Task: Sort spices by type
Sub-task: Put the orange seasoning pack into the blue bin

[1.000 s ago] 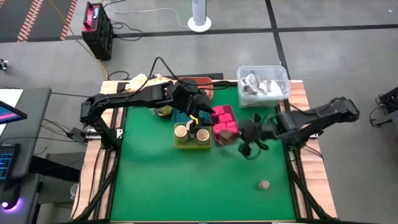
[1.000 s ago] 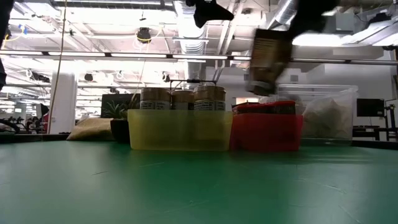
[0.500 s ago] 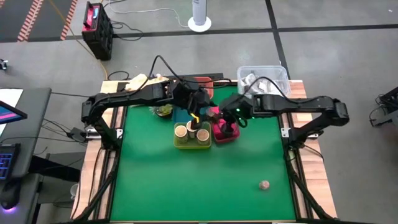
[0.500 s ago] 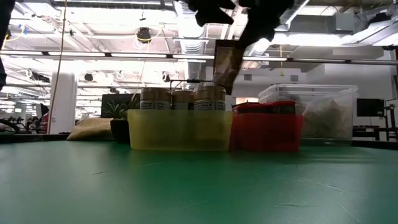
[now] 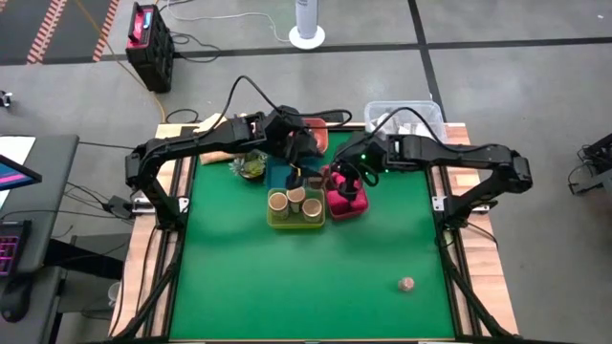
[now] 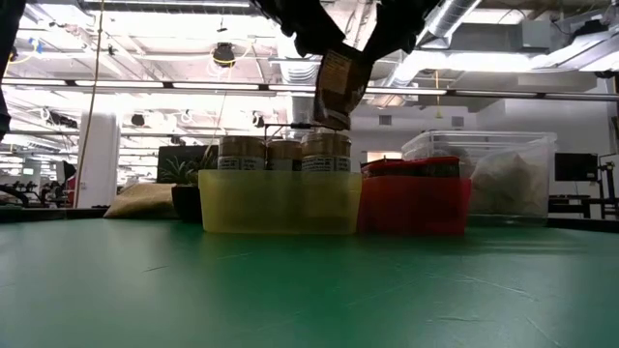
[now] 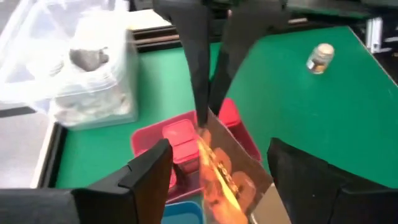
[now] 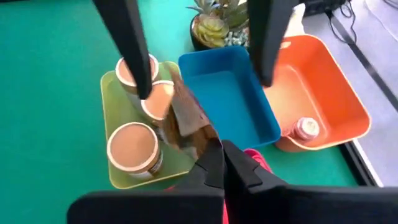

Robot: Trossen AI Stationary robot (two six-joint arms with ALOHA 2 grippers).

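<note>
Your right tool [image 8: 219, 151] is clamped on one edge of a brown packet [image 8: 185, 124]. It holds the packet in the air over the spot where the yellow tray [image 8: 109, 175], blue tray [image 8: 230, 99] and red tray [image 6: 416, 208] meet. Your left tool [image 7: 217, 163] faces it with fingers apart on either side of the packet, so this looks like a handover.

If the right tool lets go before the left one grips, the packet will likely drop onto the jars [image 8: 132, 148] or into the wrong tray. The packet hangs tilted and looks limp, so a late or shallow pinch could miss it. One jar [image 5: 406, 284] sits alone, near right on the desk [image 5: 287, 287].
</note>
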